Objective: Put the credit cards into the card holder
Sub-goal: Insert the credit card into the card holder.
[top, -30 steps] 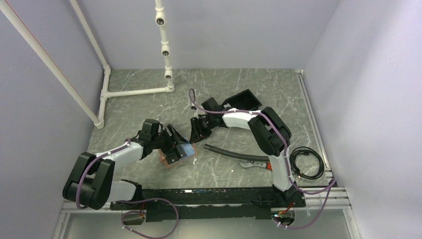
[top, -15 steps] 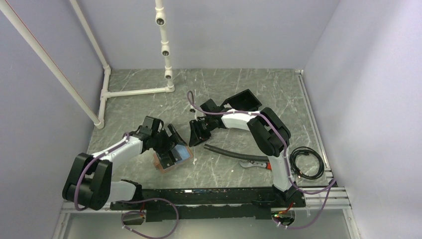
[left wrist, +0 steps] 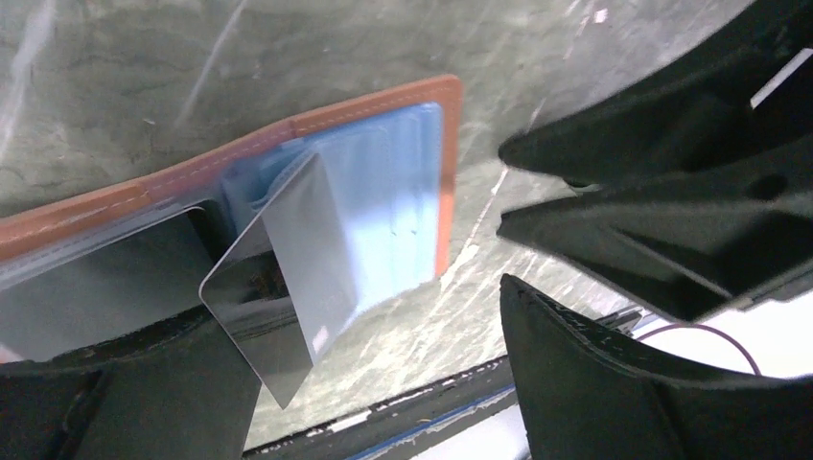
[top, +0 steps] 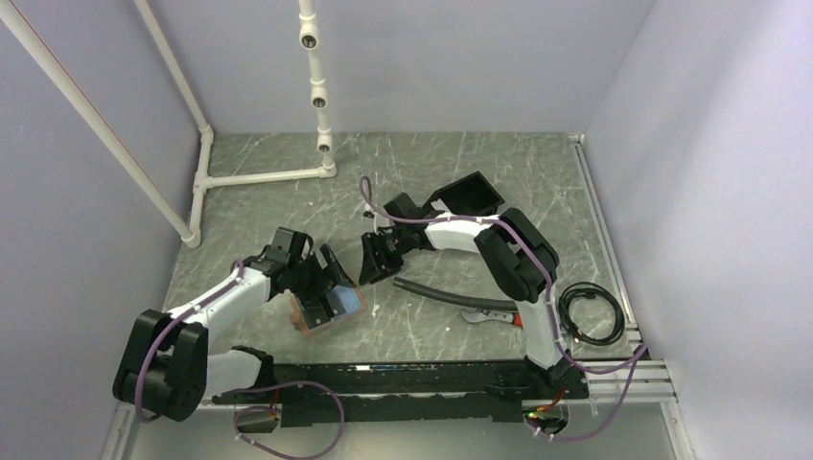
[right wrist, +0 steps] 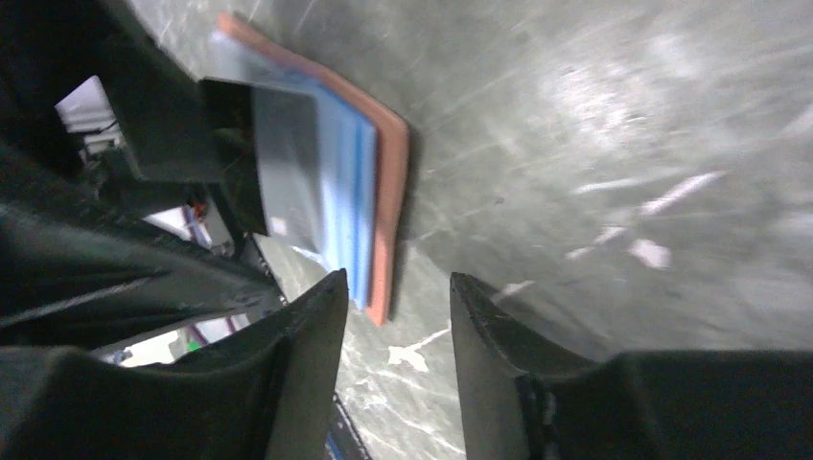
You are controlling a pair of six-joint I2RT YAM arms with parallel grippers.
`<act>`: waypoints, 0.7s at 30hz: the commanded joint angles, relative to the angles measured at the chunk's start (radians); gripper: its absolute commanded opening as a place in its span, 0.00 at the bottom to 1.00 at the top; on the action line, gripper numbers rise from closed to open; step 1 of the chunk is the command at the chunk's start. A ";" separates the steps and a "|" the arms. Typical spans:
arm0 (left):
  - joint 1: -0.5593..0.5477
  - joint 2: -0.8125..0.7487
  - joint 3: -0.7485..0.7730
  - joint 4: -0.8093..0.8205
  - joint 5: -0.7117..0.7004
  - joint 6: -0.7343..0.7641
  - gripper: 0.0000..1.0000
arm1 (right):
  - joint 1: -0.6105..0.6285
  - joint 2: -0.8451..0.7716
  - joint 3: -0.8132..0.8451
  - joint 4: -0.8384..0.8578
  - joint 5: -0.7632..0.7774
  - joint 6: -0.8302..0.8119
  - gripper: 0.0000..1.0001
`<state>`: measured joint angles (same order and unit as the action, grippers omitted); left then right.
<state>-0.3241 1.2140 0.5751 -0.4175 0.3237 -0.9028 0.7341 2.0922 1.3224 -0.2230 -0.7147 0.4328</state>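
The tan card holder (top: 303,322) lies open on the table in front of the left arm, with a light blue lining and slots. One grey credit card (left wrist: 288,278) stands tilted, its far edge in a slot and its near corner beside my left finger (left wrist: 115,402). My left gripper (top: 326,283) (left wrist: 374,326) is open wide over the holder, with nothing clamped. My right gripper (top: 369,261) (right wrist: 398,283) hovers just right of the holder (right wrist: 393,182), open with only table between its fingers.
A black box (top: 467,195) sits behind the right arm. A black hose (top: 451,294) and a coiled cable (top: 587,313) lie to the right. White pipe framing (top: 259,177) stands at the back left. A black rail (top: 412,374) runs along the near edge.
My left gripper opened wide, let go of the grey card and drew back toward the near left; the holder shifted slightly that way. My right gripper opened a little and edged left.
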 commanded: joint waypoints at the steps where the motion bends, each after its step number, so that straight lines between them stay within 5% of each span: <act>1: 0.013 -0.031 -0.110 0.198 0.019 -0.019 0.85 | 0.054 -0.005 -0.105 0.133 -0.048 0.115 0.42; 9: 0.018 0.034 -0.213 0.534 0.096 -0.067 0.82 | 0.049 -0.031 -0.151 0.229 -0.041 0.183 0.14; 11: 0.019 0.029 -0.210 0.514 0.091 -0.063 0.82 | 0.040 -0.061 -0.152 0.163 0.020 0.156 0.15; 15: 0.018 -0.004 -0.212 0.474 0.085 -0.064 0.84 | 0.021 -0.109 -0.119 0.030 0.122 0.060 0.37; 21: 0.019 -0.059 -0.211 0.381 0.068 -0.056 0.85 | 0.037 -0.100 -0.108 0.123 -0.047 0.132 0.33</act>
<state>-0.3027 1.1984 0.3798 0.0216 0.4362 -0.9726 0.7624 2.0117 1.1954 -0.1497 -0.6880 0.5400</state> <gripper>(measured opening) 0.842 0.365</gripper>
